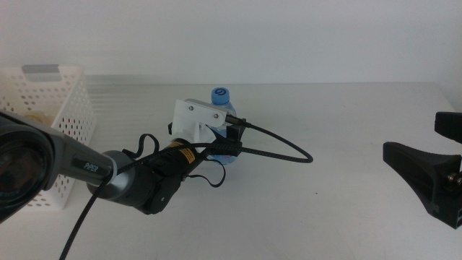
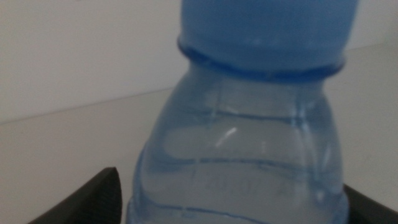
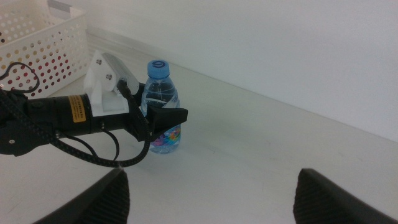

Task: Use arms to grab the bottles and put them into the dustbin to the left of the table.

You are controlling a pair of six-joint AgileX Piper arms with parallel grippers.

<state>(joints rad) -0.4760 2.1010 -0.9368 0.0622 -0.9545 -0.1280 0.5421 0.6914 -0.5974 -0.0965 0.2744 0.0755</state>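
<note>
The upright water bottle [image 1: 221,97] is flanked by the parted jaws of the left gripper [image 3: 163,121], contact not discernible. The right gripper [image 3: 208,193] is held spread near the table [image 1: 346,115] edge.

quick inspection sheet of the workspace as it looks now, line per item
surface: white-grey table, bare where it shows
job's things: small clear blue-capped water bottle upright mid-table; white perforated dustbin at the table's left end, something pale inside that cannot be identified; no other bottle or can in view
clutter: nothing seen
grippers: left pincer reached in around the bottle, one dark jaw on each side of it, contact cannot be told; right pincer open, waiting at the right edge of the table, nothing between its jaws
cables: thick black cable loops from the left wrist over the table, right of the bottle
surroundings: plain white wall behind the table
</note>
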